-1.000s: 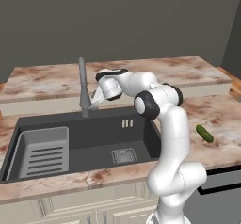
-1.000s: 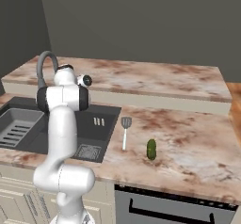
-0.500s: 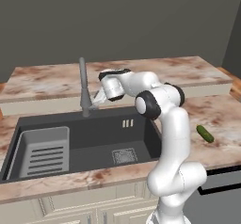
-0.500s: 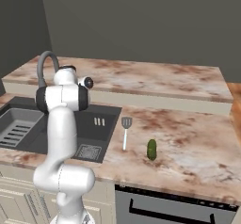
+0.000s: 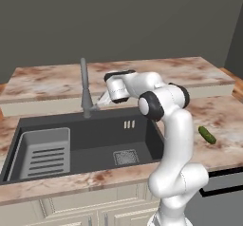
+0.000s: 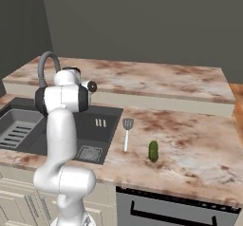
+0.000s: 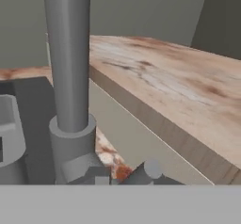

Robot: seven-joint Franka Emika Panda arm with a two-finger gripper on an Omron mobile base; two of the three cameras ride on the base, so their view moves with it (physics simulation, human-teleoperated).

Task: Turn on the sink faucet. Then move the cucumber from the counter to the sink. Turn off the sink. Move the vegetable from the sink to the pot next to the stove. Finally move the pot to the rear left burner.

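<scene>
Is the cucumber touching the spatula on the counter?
Apart. The right base view shows bare counter between the cucumber and the spatula.

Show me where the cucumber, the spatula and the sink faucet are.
cucumber (image 6: 153, 151), right base view, middle of its green body.
spatula (image 6: 126, 137), right base view, on its pale handle.
sink faucet (image 5: 85, 85), left base view, midway up the upright grey stem.
</scene>
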